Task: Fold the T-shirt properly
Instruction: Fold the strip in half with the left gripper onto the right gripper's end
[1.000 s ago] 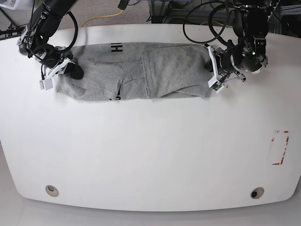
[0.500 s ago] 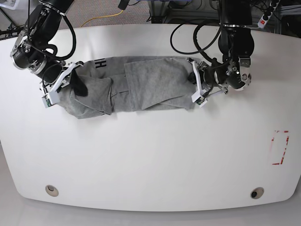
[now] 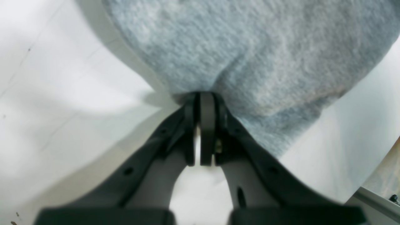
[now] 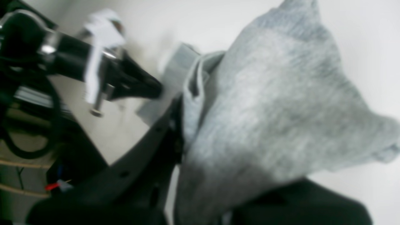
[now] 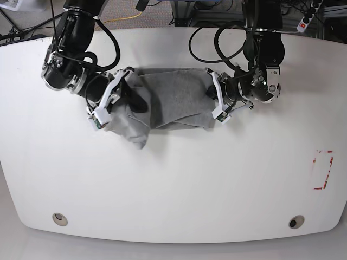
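The heather-grey T-shirt [image 5: 176, 103] lies bunched in a short band at the table's back middle. My right gripper [image 5: 140, 102], on the base view's left, is shut on the shirt's left end, and that cloth hangs in a drooping fold below it. In the right wrist view the grey fabric [image 4: 275, 109] drapes over the dark fingers [image 4: 165, 131]. My left gripper [image 5: 212, 93] is shut on the shirt's right end. In the left wrist view its jaws [image 3: 203, 98] are pressed together on a pinch of the cloth [image 3: 250, 47].
The white table [image 5: 173, 184] stretches toward the front. A red tape rectangle [image 5: 323, 169] marks its right side. Two round holes [image 5: 60, 219] [image 5: 296, 221] sit near the front corners. Cables and frame parts crowd the back edge.
Both grippers have moved toward the middle with their ends of the shirt. The right one has carried the left end rightward. The shirt is now much shorter and bunched.
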Available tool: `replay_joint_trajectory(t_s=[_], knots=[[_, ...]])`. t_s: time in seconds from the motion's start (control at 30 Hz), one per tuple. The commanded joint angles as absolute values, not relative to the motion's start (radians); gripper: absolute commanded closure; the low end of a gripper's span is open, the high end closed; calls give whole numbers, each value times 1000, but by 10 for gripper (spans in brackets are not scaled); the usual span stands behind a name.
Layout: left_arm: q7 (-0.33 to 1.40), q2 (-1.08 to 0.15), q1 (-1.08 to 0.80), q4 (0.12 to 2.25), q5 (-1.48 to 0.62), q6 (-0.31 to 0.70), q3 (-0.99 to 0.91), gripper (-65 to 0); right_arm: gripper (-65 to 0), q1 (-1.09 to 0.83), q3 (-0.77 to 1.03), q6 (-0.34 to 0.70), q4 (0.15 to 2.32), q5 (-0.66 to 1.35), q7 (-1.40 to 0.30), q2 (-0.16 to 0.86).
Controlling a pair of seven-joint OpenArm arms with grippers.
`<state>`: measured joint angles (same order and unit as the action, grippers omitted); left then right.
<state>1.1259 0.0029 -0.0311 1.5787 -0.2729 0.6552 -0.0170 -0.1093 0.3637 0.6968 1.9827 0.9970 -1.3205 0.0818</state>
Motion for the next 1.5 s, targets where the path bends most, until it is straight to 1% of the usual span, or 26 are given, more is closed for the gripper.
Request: replay_joint_trajectory(t_s=[0.0, 0.1, 0.2, 0.23, 0.27, 0.3, 0.33, 0.4, 0.43, 0.5, 0.53, 0.57, 0.6, 0.63, 0.67, 0.73, 0.8, 0.9, 1.0, 1.13, 1.2, 1.3, 1.47], knots=[[1158, 5, -39, 1580, -248, 657, -15, 0, 0, -91, 348, 698, 1997, 1023, -1294, 65], [1158, 5, -41, 1580, -248, 657, -18, 0, 0, -67, 331, 698, 1992, 1012, -1294, 33], [1156, 5, -41, 1581, -249, 657, -18, 0, 0, -51, 292, 698, 1977, 951, -1294, 22], [1156, 5, -42, 1581, -249, 657, -18, 0, -6, -44, 275, 698, 1968, 926, -1294, 12], [1156, 5, -42, 1581, -249, 657, -18, 0, -30, -39, 262, 698, 1960, 906, -1294, 4], [1156, 5, -42, 1583, -249, 657, -18, 0, -73, -38, 245, 698, 1952, 885, -1294, -5], [1156, 5, -42, 1583, -249, 659, -19, 0, -133, -36, 226, 698, 1946, 863, -1293, -15], [1156, 5, -42, 1586, -249, 659, -19, 0, -217, -35, 206, 698, 1945, 835, -1293, -27], [1156, 5, -41, 1586, -251, 659, -19, 0, -287, -30, 193, 698, 1945, 811, -1291, -30], [1156, 7, -38, 1587, -251, 659, -19, 0, -387, -21, 168, 698, 1940, 769, -1291, -31], [1156, 16, -36, 1587, -252, 659, -19, 0, -452, -18, 147, 698, 1939, 739, -1291, -31], [1156, 21, -36, 1587, -252, 661, -21, 0, -491, -16, 127, 698, 1939, 714, -1291, -30], [1156, 24, -36, 1587, -252, 661, -21, -14, -530, -15, 107, 698, 1942, 693, -1291, -30], [1153, 25, -35, 1589, -252, 661, -24, -43, -569, -15, 76, 698, 1946, 671, -1291, -28], [1144, 27, -35, 1590, -254, 661, -33, -65, -590, -15, 53, 698, 1951, 662, -1291, -28], [1115, 28, -35, 1609, -274, 661, -59, -100, -601, -13, 27, 698, 1971, 657, -1291, -27], [1078, 28, -41, 1626, -331, 661, -88, -125, -590, -19, 31, 698, 1997, 659, -1291, -27], [1064, 27, -42, 1644, -415, 661, -133, -128, -561, -24, 91, 698, 2006, 661, -1291, -27], [1064, 19, -45, 1689, -490, 661, -225, -128, -517, -45, 165, 698, 2005, 682, -1291, -16], [1064, 12, -81, 1755, -556, 661, -358, -129, -493, -59, 214, 698, 2000, 727, -1294, 1], [1066, -25, -93, 1796, -582, 661, -400, -131, -493, -85, 208, 698, 1988, 727, -1294, 15], [1066, -96, -111, 1825, -625, 661, -412, -131, -491, -93, 206, 698, 1962, 727, -1294, 18], [1066, -246, -139, 1825, -684, 661, -415, -129, -490, -87, 205, 698, 1883, 727, -1294, 18]])
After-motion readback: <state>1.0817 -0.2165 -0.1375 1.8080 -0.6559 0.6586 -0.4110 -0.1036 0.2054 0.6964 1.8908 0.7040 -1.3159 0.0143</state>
